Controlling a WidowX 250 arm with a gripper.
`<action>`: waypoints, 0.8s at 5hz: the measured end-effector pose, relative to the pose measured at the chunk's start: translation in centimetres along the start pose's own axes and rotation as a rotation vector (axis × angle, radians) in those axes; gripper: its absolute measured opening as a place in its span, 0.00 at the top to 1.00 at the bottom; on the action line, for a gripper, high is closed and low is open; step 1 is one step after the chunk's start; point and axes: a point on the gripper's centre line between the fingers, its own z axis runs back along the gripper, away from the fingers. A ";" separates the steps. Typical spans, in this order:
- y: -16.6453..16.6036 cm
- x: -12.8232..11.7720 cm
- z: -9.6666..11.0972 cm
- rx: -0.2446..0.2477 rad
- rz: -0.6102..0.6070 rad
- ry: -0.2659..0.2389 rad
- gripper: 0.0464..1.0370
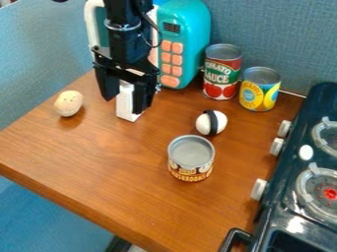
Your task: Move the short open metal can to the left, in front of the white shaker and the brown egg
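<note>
A white rectangular block [127,108] stands on the brown wooden counter [118,167] just in front of a teal toy microwave with coral buttons [187,47], with the black two-finger gripper [123,105] hanging in the air in front of it. The fingers [106,83] are open, in front of the block in the view; whether either touches it cannot be told.

The block looks narrow for its height, so a finger closing off-centre could tip it or twist it askew. With the microwave so near behind, the gripper's wrist or the block itself might knock against its front if the arm drifts that way. A hold on one edge alone would probably let the smooth-looking block slip.

Loose neighbors add to the hazard. A beige speckled egg-shaped toy [68,103], left of the microwave's front, and a white rounded toy with a black band [211,122], forward and right of it, could both roll if brushed. A low mushroom can with a silver top [191,158] sits farther forward of the microwave; a red-and-green tomato sauce can [222,71] and a yellow-and-blue can [259,89] stand to its right, where a wide sideways swing might topple them.
</note>
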 end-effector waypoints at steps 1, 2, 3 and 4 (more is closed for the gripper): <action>-0.1 -0.3 -0.8 -0.005 0.003 0.029 0.04; -2.8 0.2 -0.9 -0.016 -0.009 0.019 0.04; -6.5 0.3 -1.3 -0.009 -0.108 0.049 0.04; -7.7 0.6 -2.0 -0.042 -0.120 0.047 0.04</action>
